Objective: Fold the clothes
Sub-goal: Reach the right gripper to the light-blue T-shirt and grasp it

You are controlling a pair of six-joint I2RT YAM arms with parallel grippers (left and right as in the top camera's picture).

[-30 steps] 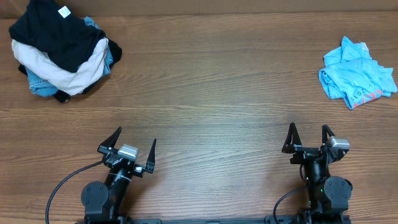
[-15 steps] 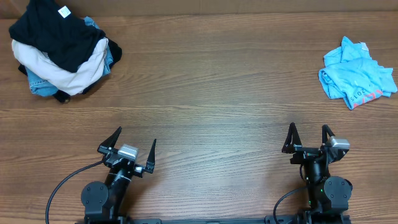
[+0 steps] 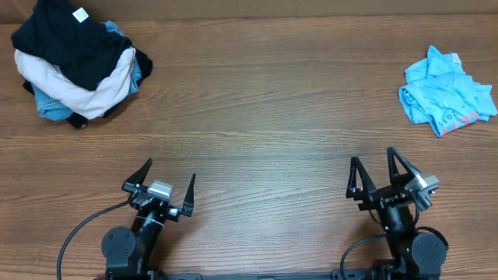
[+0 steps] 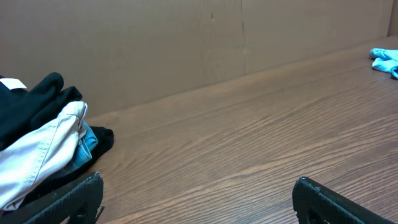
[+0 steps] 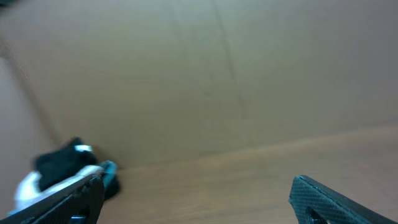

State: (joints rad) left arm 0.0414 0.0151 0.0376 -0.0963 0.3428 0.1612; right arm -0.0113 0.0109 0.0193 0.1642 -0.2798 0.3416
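Observation:
The sky-blue T-shirt [image 3: 445, 97] lies crumpled at the far right of the table, red lettering showing at its front edge. A corner of it shows at the right edge of the left wrist view [image 4: 387, 61]. My left gripper [image 3: 169, 177] is open and empty near the front left edge. My right gripper [image 3: 372, 168] is open and empty near the front right edge, well in front of the shirt. Both wrist views show open fingers [image 4: 198, 193] [image 5: 196, 190] with nothing between them. The right wrist view is blurred.
A pile of a black garment with a white tag [image 3: 70, 39], a cream garment [image 3: 85, 89] and a denim-blue one [image 3: 48, 107] sits at the far left corner; it also shows in the left wrist view [image 4: 43, 146]. A brown wall [image 4: 186, 43] backs the table.
My right gripper has turned to the left and shifted a little; its wrist view is blurred with motion. The left arm and the clothes have not moved.

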